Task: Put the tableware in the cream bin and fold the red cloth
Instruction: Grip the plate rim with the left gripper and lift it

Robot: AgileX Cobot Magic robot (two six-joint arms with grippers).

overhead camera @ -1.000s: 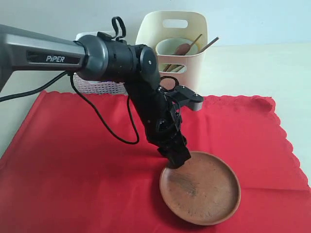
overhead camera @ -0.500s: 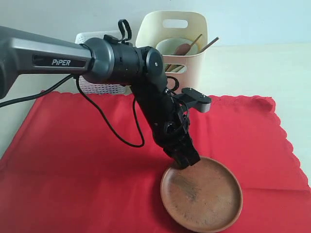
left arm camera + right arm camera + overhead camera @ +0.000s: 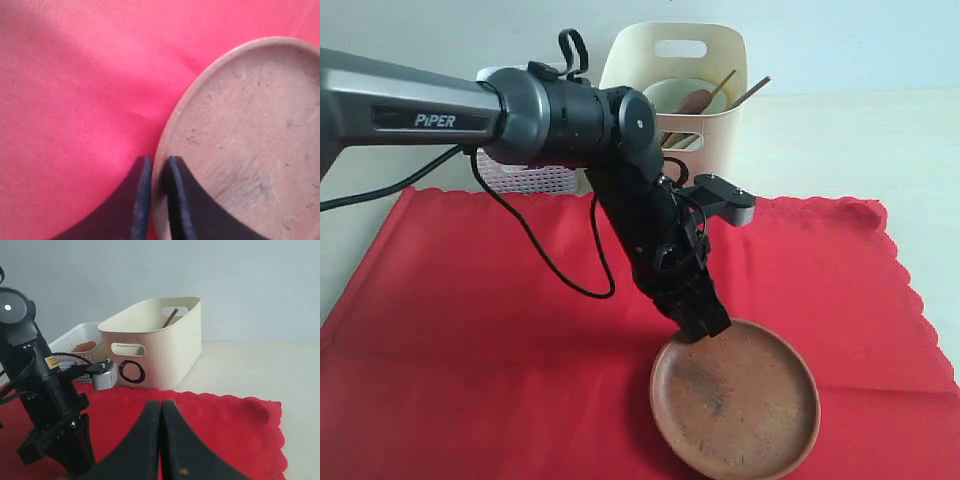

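The round brown wooden plate (image 3: 740,400) lies on the red cloth (image 3: 470,330) at the front right. My left gripper (image 3: 701,328) comes down at its far left rim. In the left wrist view the left gripper (image 3: 159,161) has one finger inside the plate (image 3: 250,125) and one outside over the cloth (image 3: 75,100), shut on the rim. The cream bin (image 3: 720,140) stands behind the cloth and holds a pale bowl (image 3: 670,95), a wooden spoon (image 3: 698,98) and chopsticks (image 3: 750,93). My right gripper (image 3: 161,405) is shut and empty above the cloth (image 3: 225,425).
A white perforated basket (image 3: 520,180) stands to the left of the cream bin (image 3: 165,350), behind the left arm (image 3: 560,125). Bare cream tabletop (image 3: 840,140) lies to the right of the bin and beyond the cloth's scalloped edge.
The left gripper has moved a little right along the plate's rim and closed on it. The plate has shifted slightly right and toward the front. The right gripper is unchanged.
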